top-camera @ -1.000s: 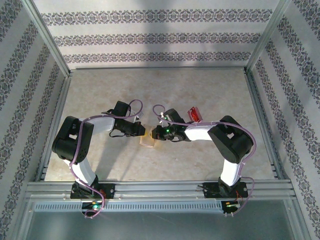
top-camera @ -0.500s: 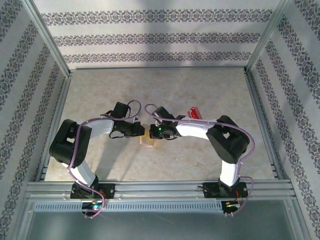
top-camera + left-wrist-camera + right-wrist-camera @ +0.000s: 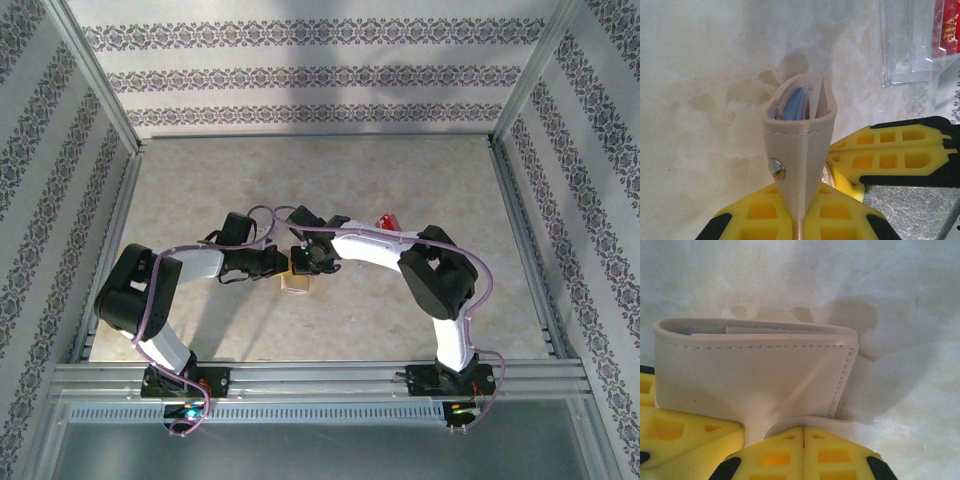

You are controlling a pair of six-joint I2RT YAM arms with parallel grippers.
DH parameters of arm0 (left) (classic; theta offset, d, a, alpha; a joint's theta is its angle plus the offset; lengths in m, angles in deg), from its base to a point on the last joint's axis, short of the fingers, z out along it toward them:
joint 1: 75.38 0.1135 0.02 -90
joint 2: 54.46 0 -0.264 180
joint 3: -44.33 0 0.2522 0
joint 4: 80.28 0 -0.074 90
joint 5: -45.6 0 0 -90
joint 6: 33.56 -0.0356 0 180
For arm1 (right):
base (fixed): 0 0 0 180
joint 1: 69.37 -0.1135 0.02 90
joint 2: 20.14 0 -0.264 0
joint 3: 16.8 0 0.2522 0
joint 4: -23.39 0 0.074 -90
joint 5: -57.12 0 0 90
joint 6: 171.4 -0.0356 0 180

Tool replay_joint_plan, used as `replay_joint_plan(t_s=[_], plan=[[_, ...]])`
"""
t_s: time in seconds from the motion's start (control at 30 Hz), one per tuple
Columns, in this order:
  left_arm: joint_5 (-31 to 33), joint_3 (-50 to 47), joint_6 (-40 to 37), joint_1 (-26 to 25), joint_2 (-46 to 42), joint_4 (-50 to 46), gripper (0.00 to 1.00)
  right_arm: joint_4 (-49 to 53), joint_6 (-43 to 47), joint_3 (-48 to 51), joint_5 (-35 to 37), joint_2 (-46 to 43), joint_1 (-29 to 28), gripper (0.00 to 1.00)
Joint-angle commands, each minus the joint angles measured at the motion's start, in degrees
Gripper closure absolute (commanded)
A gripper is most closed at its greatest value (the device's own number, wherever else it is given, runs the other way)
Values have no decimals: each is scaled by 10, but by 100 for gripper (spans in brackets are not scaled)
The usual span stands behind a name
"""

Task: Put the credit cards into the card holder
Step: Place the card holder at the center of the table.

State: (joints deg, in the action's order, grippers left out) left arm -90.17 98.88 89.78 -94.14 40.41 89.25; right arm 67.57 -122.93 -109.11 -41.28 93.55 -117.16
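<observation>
The tan card holder [image 3: 797, 135] stands on edge, slightly spread, with grey-blue pockets showing at its top. My left gripper [image 3: 801, 212] is shut on its lower flap, just below the metal snap. My right gripper [image 3: 804, 432] is shut with nothing between its fingers, and its tips press against the curled closing tab of the card holder [image 3: 755, 375]. From above, both grippers meet over the card holder [image 3: 295, 283] at mid table: left gripper [image 3: 278, 262], right gripper [image 3: 301, 260]. The red credit cards [image 3: 388, 222] [image 3: 947, 25] sit in a clear case.
The clear plastic case [image 3: 905, 45] lies on the marble-patterned table [image 3: 330, 180] close behind the right arm. Metal frame rails [image 3: 320, 375] and patterned walls close in the work area. Open table surface lies toward the back and on the left.
My right gripper has turned at the card holder and now touches it. The left gripper kept its hold and turned slightly.
</observation>
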Motion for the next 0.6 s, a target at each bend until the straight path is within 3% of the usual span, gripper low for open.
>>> replay_joint_plan(t_s=[0.0,0.17,0.33,0.57], plan=[[-110,0,27,-33,9,124,100,-93,14,-25,-64,43,-28,97],[-133,-4,43,-33,24,166,100,-81,27,-48,-80,47,-29,97],[-129,2,31,-38,25,146,100,-24,39,-83,-71,59,-29,97],[-141,-6,30,-39,12,162,100,90,44,-169,-41,138,-29,98]])
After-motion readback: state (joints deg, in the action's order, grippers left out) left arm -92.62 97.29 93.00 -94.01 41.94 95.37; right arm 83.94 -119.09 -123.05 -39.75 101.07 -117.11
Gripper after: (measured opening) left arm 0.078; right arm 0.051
